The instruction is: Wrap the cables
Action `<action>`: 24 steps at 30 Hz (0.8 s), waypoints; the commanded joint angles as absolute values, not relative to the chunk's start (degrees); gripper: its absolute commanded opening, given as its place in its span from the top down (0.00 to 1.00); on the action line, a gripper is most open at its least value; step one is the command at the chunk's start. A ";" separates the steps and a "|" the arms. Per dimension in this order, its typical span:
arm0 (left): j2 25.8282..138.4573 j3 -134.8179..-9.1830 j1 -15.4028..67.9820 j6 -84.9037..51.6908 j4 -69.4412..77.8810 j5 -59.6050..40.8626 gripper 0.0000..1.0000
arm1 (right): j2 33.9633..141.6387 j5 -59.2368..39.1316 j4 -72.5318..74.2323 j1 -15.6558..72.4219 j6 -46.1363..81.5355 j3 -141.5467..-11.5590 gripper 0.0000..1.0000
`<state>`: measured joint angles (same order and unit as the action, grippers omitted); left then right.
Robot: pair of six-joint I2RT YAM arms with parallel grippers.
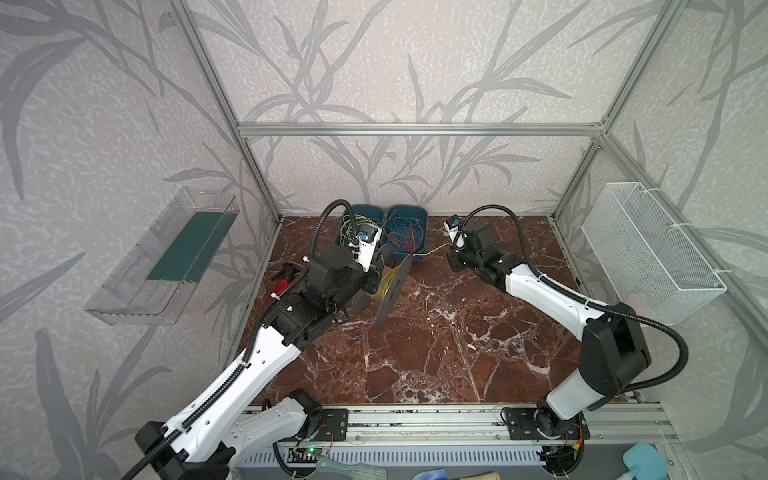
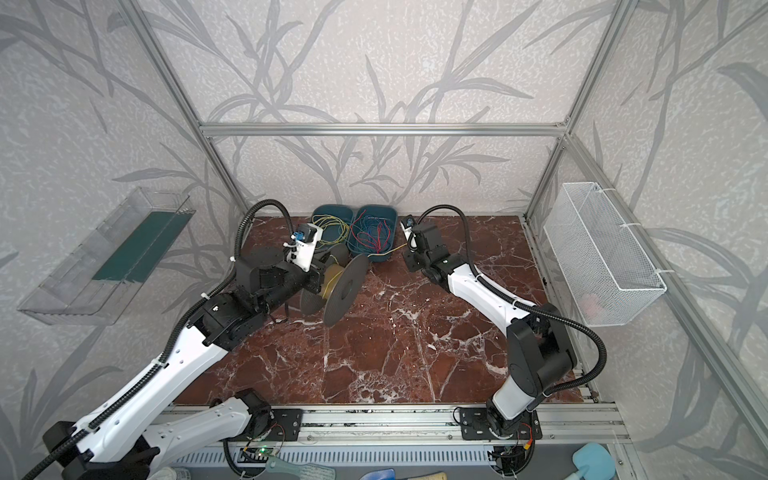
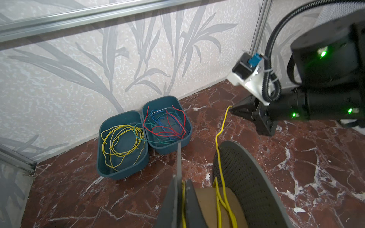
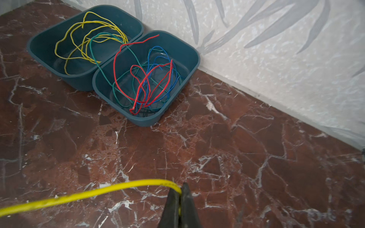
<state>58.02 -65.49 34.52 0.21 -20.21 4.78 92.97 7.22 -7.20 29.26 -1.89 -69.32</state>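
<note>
closest to the lens in the right wrist view, the right claw (image 4: 180,197) is clenched on the end of a yellow cable (image 4: 118,186), which is pinched between its black tips. in both top views that cable stretches from the right claw across to the spool (image 1: 392,286), passing just in front of the right tub (image 3: 169,148). the left claw (image 3: 180,183) is clamped on the spool's near rim. the spool is tilted, and a few yellow turns lie on its cardboard core (image 3: 203,203). two dark teal tubs sit side by side against the back wall, touching. the left tub (image 3: 122,173) holds more loose yellow cables (image 3: 123,128), and the right one holds a tangle of red, blue and green wires (image 4: 150,84). a red-handled tool (image 1: 284,276) lies on the marble counter (image 1: 436,353) beside the left arm.
</note>
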 commanded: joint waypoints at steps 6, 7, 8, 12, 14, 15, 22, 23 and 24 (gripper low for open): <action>61.52 -73.70 29.73 -10.67 -9.56 5.68 1.00 | 91.81 6.42 -2.52 34.16 6.23 -60.31 1.00; 62.06 -73.94 29.10 -11.67 -8.47 5.85 1.00 | 91.76 6.53 -2.01 35.20 6.76 -59.48 1.00; 62.52 -74.30 28.82 -12.41 -7.79 6.93 1.00 | 91.49 6.52 -1.63 36.07 7.31 -58.88 1.00; 64.78 -73.95 27.74 -14.89 -3.50 11.74 1.00 | 89.89 4.57 1.00 39.53 11.22 -55.57 1.00; 66.16 -73.33 27.53 -15.40 -1.59 14.87 1.00 | 89.11 4.94 1.51 41.64 11.88 -54.53 1.00; 66.93 -73.14 27.39 -15.61 -0.80 15.77 1.00 | 88.82 4.92 1.57 42.65 12.52 -54.05 1.00; 69.11 -69.24 27.34 -17.06 3.49 23.53 1.00 | 84.84 6.98 1.66 50.13 14.38 -50.20 1.00; 69.36 -68.88 27.35 -16.77 3.60 24.53 1.00 | 84.12 6.95 1.62 50.77 14.57 -49.62 1.00; 69.64 -68.47 27.38 -16.47 3.81 25.62 1.00 | 83.25 7.07 1.27 51.50 14.74 -49.11 1.00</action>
<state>69.87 -68.23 28.08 -15.18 -6.90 16.69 85.95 6.68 3.44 49.87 13.63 -50.92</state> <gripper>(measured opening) 0.071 0.049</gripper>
